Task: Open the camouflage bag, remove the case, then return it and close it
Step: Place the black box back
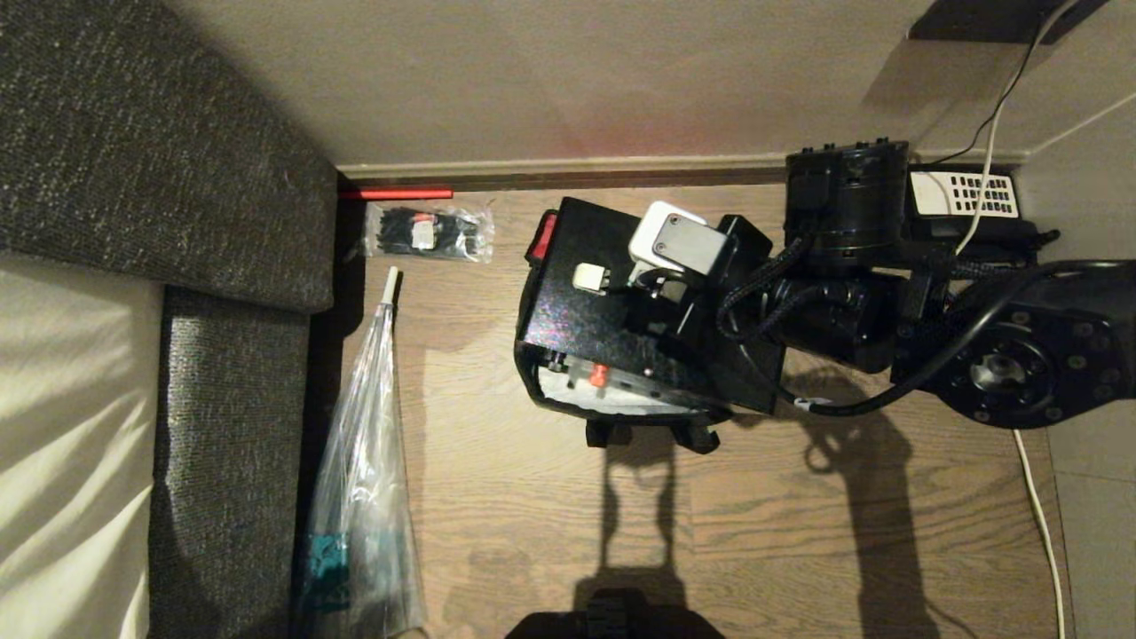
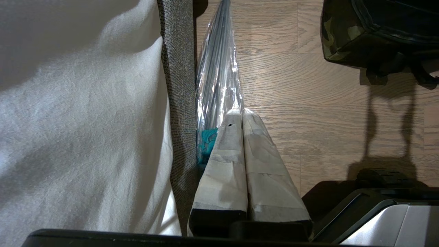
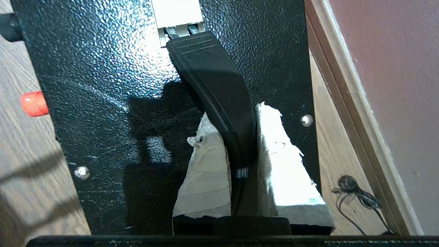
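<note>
Right gripper (image 3: 240, 151) was clamped on handle (image 3: 219, 96) of case (image 1: 621, 319), holding it above wood floor (image 1: 532, 532). So case looked out of camouflage bag (image 2: 377, 34), which sat on floor underneath, mostly hidden in head view. Return and zip-up still left, I'd guess. Left gripper (image 2: 242, 120) parked by sofa (image 2: 178, 68), jaws together, empty. Couldn't make out zipper at all.
</note>
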